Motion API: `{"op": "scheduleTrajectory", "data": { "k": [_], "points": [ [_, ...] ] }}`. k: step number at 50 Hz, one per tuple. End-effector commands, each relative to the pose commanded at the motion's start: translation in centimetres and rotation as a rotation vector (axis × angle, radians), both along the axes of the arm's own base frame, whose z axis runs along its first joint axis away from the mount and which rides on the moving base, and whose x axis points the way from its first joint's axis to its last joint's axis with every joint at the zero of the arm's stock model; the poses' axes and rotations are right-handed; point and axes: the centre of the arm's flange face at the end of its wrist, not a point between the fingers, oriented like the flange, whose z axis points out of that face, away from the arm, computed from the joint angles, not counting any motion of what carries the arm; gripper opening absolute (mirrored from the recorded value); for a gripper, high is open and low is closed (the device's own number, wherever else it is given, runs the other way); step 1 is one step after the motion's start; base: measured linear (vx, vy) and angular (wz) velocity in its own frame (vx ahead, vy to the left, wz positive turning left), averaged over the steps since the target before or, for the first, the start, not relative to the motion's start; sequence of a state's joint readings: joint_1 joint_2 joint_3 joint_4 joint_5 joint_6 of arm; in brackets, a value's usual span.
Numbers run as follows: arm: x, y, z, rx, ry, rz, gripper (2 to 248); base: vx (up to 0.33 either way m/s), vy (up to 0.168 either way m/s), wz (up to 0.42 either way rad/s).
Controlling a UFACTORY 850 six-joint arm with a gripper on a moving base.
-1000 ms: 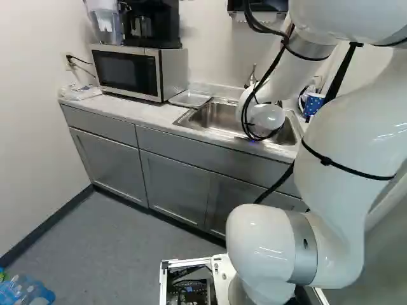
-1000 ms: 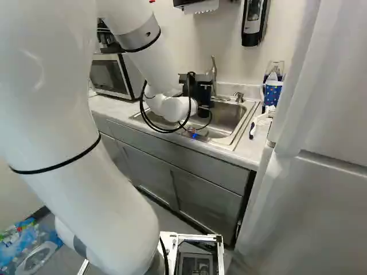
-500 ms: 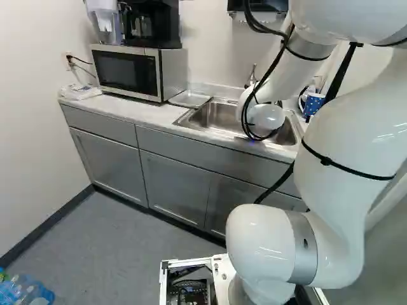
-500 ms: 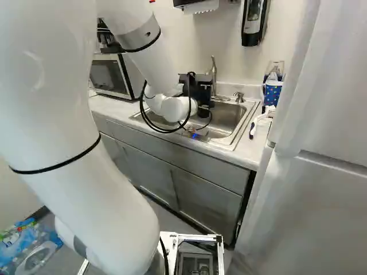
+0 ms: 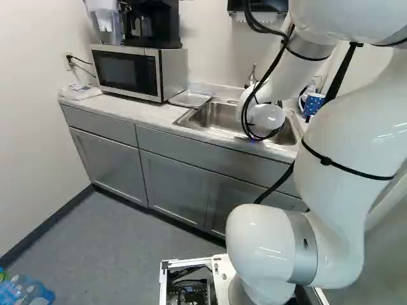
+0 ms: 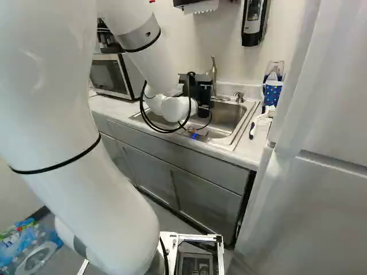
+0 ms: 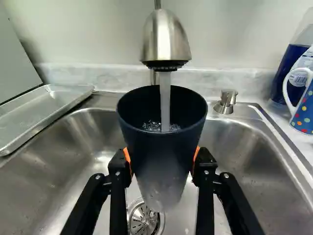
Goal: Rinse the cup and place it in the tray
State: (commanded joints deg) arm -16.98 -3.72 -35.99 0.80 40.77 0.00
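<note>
In the right base view my gripper (image 6: 200, 94) is a black shape over the sink, its fingertips not distinguishable. The wrist view shows the gripper (image 7: 162, 164) shut on a dark blue cup (image 7: 164, 147), orange pads pressing it from two sides. The cup stands upright, open end up, above the drain. A stream from the faucet (image 7: 166, 39) falls into it, and bubbling water shows inside. The metal tray (image 7: 46, 110) lies on the counter beside the sink (image 7: 93, 142); in the left base view the tray (image 5: 190, 98) is between microwave and sink.
Close to the sink are a faucet handle (image 7: 226, 102), a dotted mug (image 7: 304, 107) and a blue bottle (image 7: 288, 68). A brush (image 6: 259, 123) lies on the counter near the fridge (image 6: 321, 172). The microwave (image 5: 137, 71) stands beyond the tray.
</note>
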Motion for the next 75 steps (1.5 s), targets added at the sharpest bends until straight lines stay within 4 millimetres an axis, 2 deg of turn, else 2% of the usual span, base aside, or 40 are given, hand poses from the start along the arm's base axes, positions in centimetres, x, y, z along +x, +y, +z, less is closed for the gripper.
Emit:
{"op": "scheduleTrajectory", "data": {
  "k": [75],
  "points": [
    [0.00,0.04,0.00,0.000,0.000,0.001,126,0.000,0.000,0.000]
  ]
}}
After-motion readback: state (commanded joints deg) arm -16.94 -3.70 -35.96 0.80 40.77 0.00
